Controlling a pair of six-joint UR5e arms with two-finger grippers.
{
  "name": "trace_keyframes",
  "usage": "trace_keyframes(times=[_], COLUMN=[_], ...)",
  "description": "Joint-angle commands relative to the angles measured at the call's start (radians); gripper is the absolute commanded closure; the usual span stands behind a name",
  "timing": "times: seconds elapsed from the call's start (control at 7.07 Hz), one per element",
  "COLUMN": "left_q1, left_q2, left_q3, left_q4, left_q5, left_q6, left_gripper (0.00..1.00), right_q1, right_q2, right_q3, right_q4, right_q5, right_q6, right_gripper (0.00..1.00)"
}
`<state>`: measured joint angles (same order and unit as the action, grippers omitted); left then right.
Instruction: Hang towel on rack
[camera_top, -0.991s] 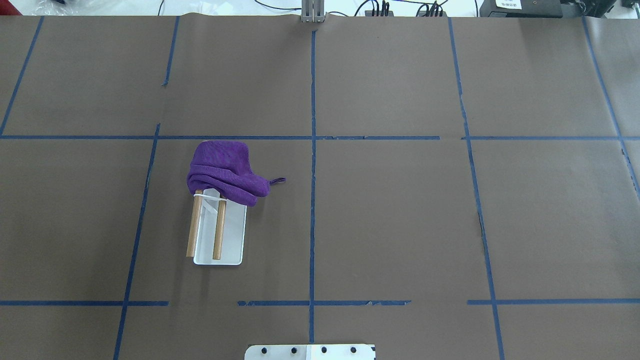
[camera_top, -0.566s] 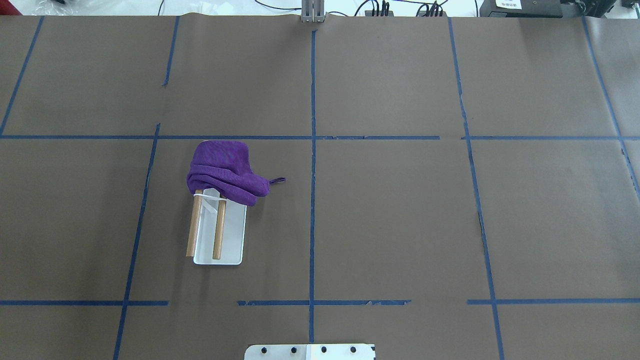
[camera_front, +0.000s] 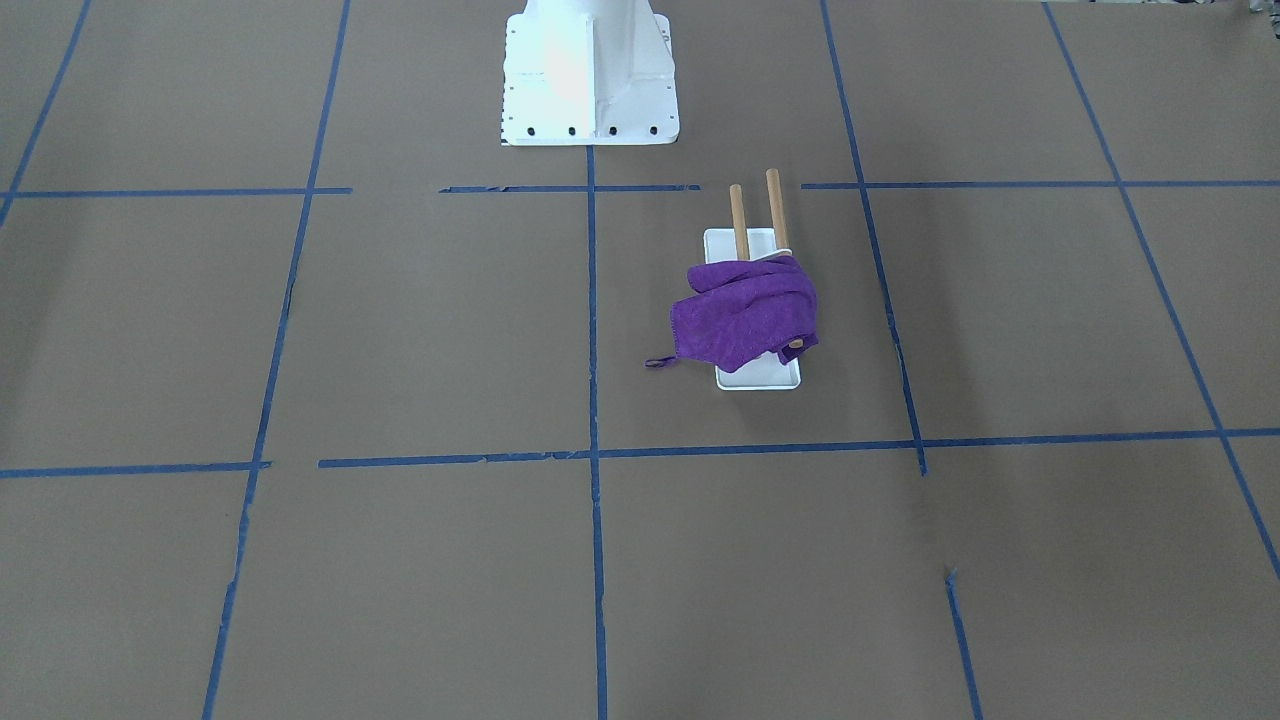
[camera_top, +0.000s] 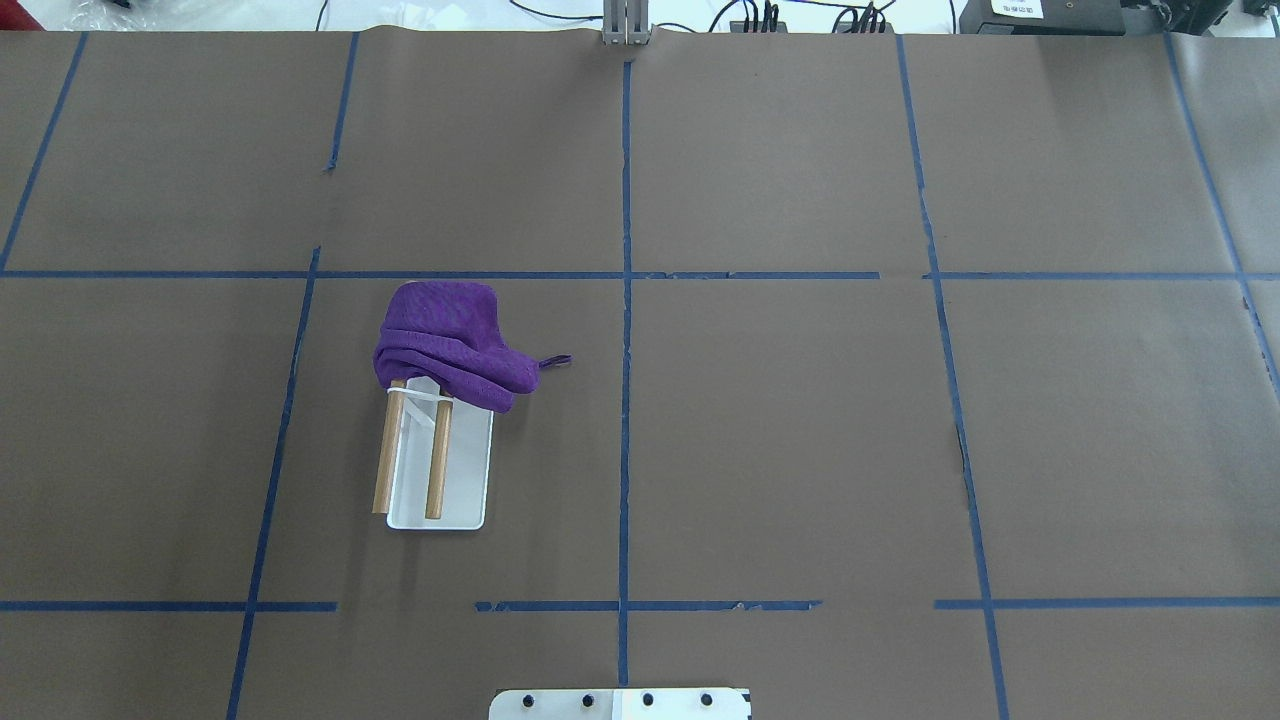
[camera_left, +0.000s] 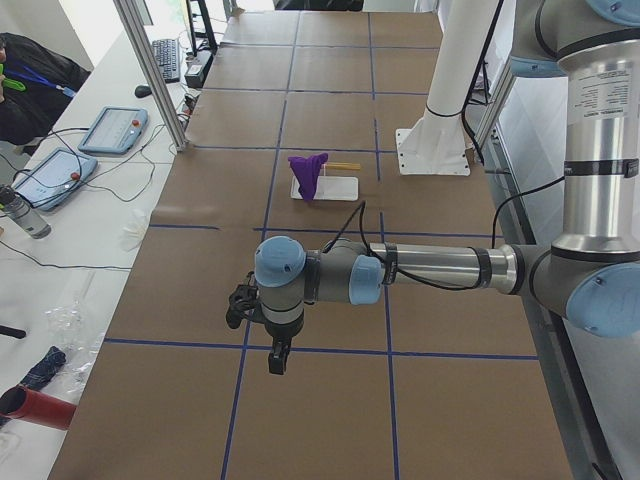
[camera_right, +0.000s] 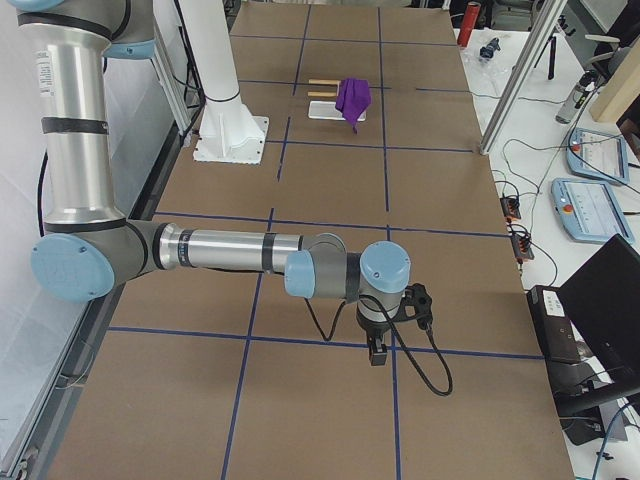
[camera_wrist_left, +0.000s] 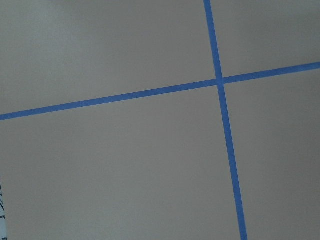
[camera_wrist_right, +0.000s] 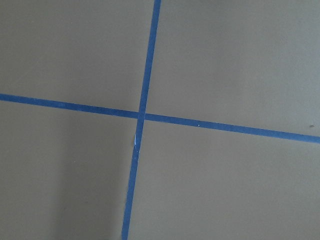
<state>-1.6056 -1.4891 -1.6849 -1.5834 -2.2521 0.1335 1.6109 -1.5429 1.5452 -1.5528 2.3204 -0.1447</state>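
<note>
A purple towel (camera_top: 450, 345) lies bunched over the far end of the rack (camera_top: 437, 460), two wooden dowels over a flat white base, left of the table's centre. Its loop sticks out to the right. Towel (camera_front: 745, 315) and rack (camera_front: 740, 215) also show in the front view. My left gripper (camera_left: 278, 360) hangs over the table's left end, far from the rack; I cannot tell if it is open or shut. My right gripper (camera_right: 376, 352) hangs over the right end, also far off; its state cannot be told. Both wrist views show only brown paper and blue tape.
The table is covered in brown paper with a blue tape grid. The white robot pedestal (camera_front: 588, 70) stands at the near middle edge. Tablets and cables (camera_left: 105, 128) lie on the side benches beyond the far edge.
</note>
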Motion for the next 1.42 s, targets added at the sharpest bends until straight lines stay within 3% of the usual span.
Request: trace_keyframes(times=[0.0, 1.27], left_q1=[0.001, 0.01], left_q2=[-0.005, 0.033], left_q3=[-0.03, -0.056], left_q4=[0.0, 0.022], left_q5=[0.0, -0.006], left_q6=[0.0, 0.0], left_gripper=[0.0, 0.0], right_q1=[-0.016, -0.02], right_q2=[0.0, 0.0], right_q3=[-0.001, -0.001], right_q4=[0.002, 0.002], right_q5=[0.0, 0.002], right_q6=[0.001, 0.002], right_gripper=[0.0, 0.0])
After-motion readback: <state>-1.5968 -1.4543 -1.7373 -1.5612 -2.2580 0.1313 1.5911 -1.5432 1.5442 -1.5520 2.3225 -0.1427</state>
